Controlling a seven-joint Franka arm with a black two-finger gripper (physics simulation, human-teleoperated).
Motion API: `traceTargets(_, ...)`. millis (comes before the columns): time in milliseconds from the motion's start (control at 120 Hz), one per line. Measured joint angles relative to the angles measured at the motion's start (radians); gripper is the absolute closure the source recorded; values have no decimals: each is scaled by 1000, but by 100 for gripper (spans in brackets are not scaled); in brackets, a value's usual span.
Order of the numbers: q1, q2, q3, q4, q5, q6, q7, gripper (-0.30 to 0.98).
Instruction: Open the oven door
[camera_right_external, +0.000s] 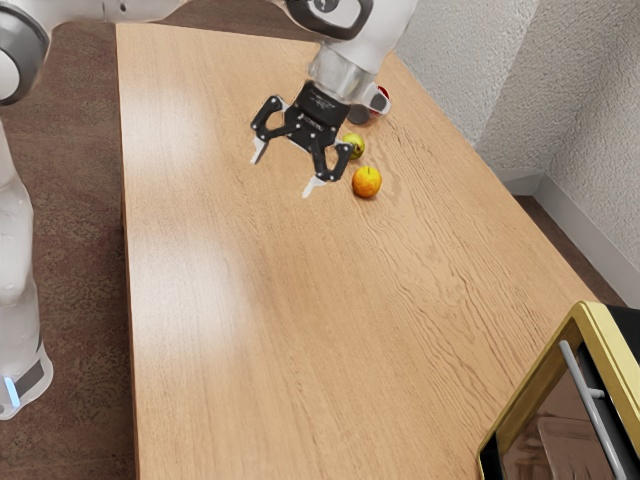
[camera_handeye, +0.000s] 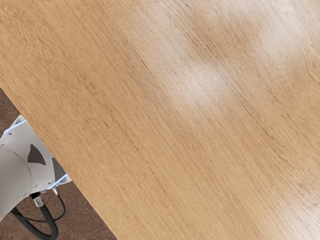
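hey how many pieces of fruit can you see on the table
2 that I can make out: an orange fruit and a yellow-green fruit, partly hidden by the tool. A red thing beyond them is too hidden to identify; more may be hidden.

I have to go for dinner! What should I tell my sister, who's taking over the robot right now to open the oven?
Gripper: the gripper is open and empty, up over the table, well away from the oven.
Where: the oven is at the exterior view's lower right, partly cut off. Its door has a long grey handle.
Done: no opening to see; the door looks shut.
Left: reach the handle, get hold of it, pull the door open.
Watch: the orange fruit appears close to the gripper.
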Motion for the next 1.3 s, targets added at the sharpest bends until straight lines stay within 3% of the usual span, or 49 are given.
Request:
traceTargets(217,-36,4,-17,29,-10,143,-379,0)
traceTargets(417,-83,119,-165,214,-9,196,-626,0)
traceTargets(567,-151,128,-239,212,-5,284,-752,0)
traceTargets(800,-240,207,-341,258,58,432,-876,0)
traceTargets(925,-126,262,-344,312,69,504,-912,0)
traceTargets(983,-121,282,-344,327,74,531,-925,0)
traceTargets(1300,-223,348,-370,336,248,633,-885,0)
